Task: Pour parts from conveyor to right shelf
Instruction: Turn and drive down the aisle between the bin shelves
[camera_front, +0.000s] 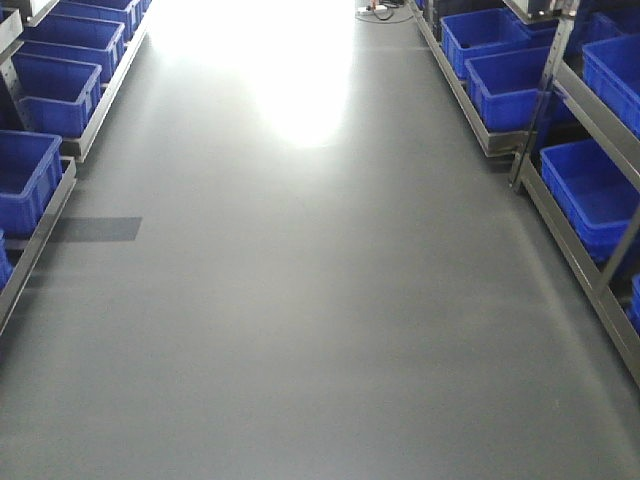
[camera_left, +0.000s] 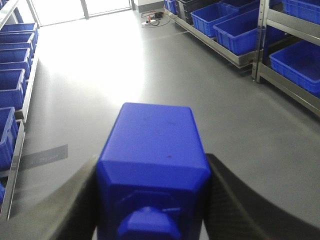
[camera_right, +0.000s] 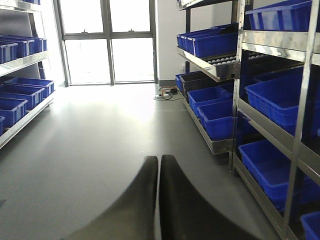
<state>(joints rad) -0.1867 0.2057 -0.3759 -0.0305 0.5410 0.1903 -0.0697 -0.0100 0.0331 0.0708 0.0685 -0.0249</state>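
Floor (camera_front: 300, 330) down the middle — left rack (camera_front: 42, 232) holding bins (camera_front: 55, 92) one side, right shelf (camera_front: 543, 100) opposite.

the left gripper (camera_left: 152, 167) is clamped on the blue block (camera_left: 152, 142), its dark curved fingers (camera_left: 240, 200) pressing both flanks at 6 o'clock. the block's stud end faces the camera. beyond it lies the glossy grey floor (camera_left: 240, 130), with a white glare (camera_left: 125, 65) toward 12 o'clock and a dark patch (camera_left: 45, 157) at 9 o'clock. the right shelf (camera_left: 260, 50) with blue bins (camera_left: 237, 32) runs from 1 to 3 o'clock; left-hand bins (camera_left: 10, 80) line 10 o'clock.
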